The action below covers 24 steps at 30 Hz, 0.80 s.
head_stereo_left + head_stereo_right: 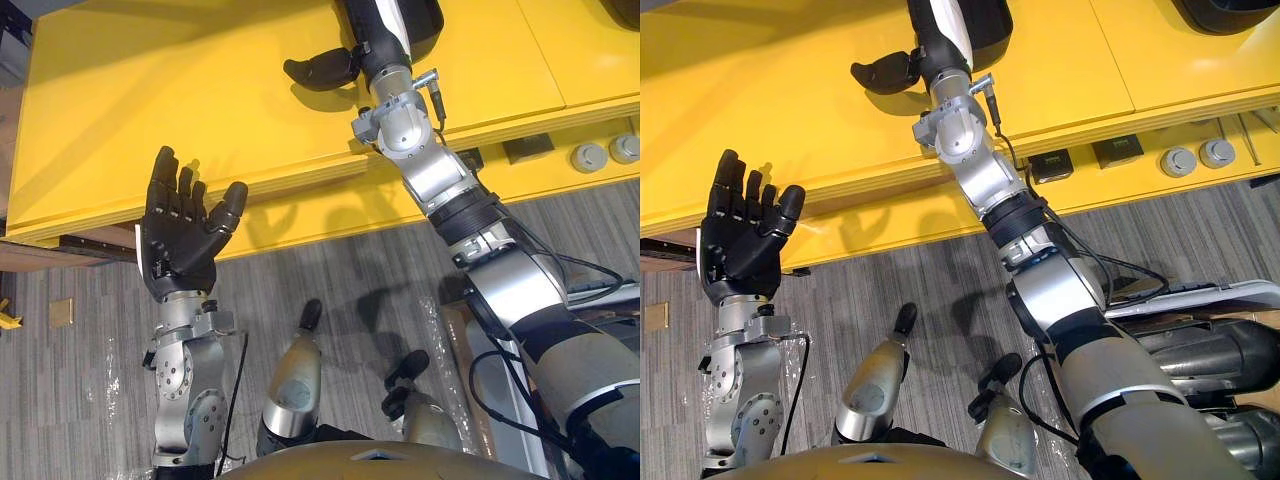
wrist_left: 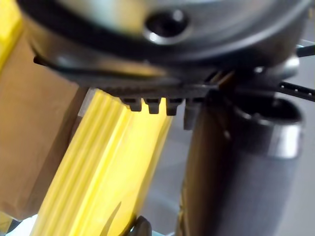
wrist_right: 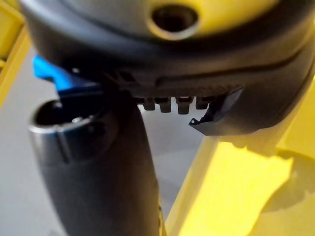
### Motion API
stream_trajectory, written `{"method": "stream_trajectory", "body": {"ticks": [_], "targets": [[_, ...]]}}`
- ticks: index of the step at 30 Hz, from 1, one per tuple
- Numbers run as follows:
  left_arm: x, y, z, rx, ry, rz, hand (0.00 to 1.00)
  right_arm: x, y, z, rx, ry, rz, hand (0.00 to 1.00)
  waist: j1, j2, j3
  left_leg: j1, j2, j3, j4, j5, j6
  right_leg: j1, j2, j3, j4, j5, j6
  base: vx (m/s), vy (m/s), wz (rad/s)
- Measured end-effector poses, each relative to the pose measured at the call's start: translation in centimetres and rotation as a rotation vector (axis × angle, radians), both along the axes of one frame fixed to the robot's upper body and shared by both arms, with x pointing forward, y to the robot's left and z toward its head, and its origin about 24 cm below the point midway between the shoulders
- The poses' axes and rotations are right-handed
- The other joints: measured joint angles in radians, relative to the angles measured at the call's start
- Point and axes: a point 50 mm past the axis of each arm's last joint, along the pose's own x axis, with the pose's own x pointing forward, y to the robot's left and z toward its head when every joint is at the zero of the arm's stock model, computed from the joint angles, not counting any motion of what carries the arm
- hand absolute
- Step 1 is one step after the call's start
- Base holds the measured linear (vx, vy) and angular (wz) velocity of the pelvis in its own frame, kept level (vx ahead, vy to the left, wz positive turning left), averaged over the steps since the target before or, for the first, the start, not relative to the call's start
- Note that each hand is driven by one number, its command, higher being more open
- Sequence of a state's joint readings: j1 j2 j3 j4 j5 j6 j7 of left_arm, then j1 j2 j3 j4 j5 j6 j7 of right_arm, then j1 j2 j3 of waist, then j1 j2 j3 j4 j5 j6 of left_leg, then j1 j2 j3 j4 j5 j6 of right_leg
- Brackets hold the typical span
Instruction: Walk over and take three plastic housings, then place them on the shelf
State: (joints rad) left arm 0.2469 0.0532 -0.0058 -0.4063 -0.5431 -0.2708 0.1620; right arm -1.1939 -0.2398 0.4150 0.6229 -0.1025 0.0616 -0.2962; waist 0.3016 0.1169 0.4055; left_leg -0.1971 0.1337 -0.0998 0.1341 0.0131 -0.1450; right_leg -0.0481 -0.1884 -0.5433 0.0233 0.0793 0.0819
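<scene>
Across the upper half, a yellow worktop (image 1: 150,110), with its front edge (image 1: 300,183) slanting from low at the left to higher at the right. Left of the right arm, a wide bare stretch of yellow. Below the edge, grey plank floor (image 1: 80,400). Toward the right, a seam (image 1: 542,55) across the yellow. Under the edge at the right, two round grey knobs (image 1: 589,157) side by side, with a dark box (image 1: 527,148) near them.

Left hand (image 1: 178,250) raised in front of the edge, palm toward the camera, fingers straight and spread, thumb out, holding nothing.

Right hand (image 1: 378,30) stretched well over the worktop, fingers cut off at the top rim of the head views: open. On its left, a dark glossy piece (image 1: 320,68) above the yellow and meeting the hand: its thumb. Just on its other side, a dark rounded plastic housing (image 1: 425,20) on the worktop; touching the hand or apart, cannot tell. At the far right corner, another dark rounded shape (image 1: 1230,10).
</scene>
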Motion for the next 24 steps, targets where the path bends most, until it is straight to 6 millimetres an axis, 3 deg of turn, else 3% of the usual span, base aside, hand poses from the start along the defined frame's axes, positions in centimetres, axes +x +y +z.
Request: {"method": "stream_trajectory", "body": {"ticks": [6, 11, 24], "targets": [[0.1, -0.4, -0.2, -0.002, 0.017, -0.022, 1.0, 0.8, -1.1, -1.0, -0.025, 0.077, -0.09, 1.0, -0.001, 0.004, -0.003, 0.011, 0.0, 0.007, -0.001, 0.0, 0.0, 0.007, -0.001, 0.003, 0.001, 0.0, 0.0, -0.01, -0.002, -0.02], [0.3, -1.5, -0.4, -0.01, 0.035, -0.074, 1.0, 1.7, -3.1, -1.7, -0.041, 0.119, -0.184, 1.0, -0.001, 0.027, -0.021, 0.017, -0.001, 0.008, -0.007, 0.008, 0.002, 0.014, -0.001, 0.002, -0.003, 0.002, 0.002, -0.04, -0.002, 0.01], [0.4, -2.7, -0.9, -0.016, 0.074, -0.133, 1.0, 2.8, -5.7, -1.8, -0.031, 0.156, -0.348, 1.0, 0.005, 0.037, -0.037, 0.032, -0.001, 0.011, -0.063, 0.048, 0.003, -0.001, -0.005, 0.002, 0.01, 0.005, 0.002, -0.05, -0.017, 0.01]]}}
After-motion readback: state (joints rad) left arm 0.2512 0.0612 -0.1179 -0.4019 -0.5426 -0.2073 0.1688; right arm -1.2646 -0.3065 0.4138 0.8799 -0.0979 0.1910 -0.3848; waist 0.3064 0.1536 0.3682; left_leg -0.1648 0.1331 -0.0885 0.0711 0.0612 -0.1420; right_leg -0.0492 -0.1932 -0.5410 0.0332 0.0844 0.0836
